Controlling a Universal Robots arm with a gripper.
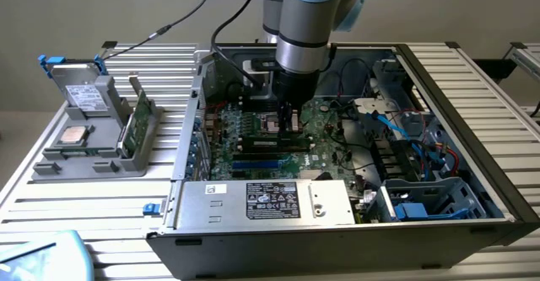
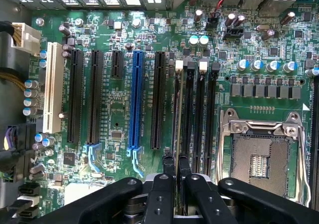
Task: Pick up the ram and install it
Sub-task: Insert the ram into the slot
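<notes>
The ram (image 2: 176, 115) was seen held edge-on in the narrowed claw (image 2: 176, 168), just beneath it over the slots (image 2: 201, 115), and it was judged that it should be kept upright, lined along one slot and pressed down evenly at both ends.

The slatted metal table (image 1: 93, 200) carries an open computer case (image 1: 337, 250). Just beside the case, toward the exterior view's left, stands a grey holder tray (image 1: 85, 166).
</notes>
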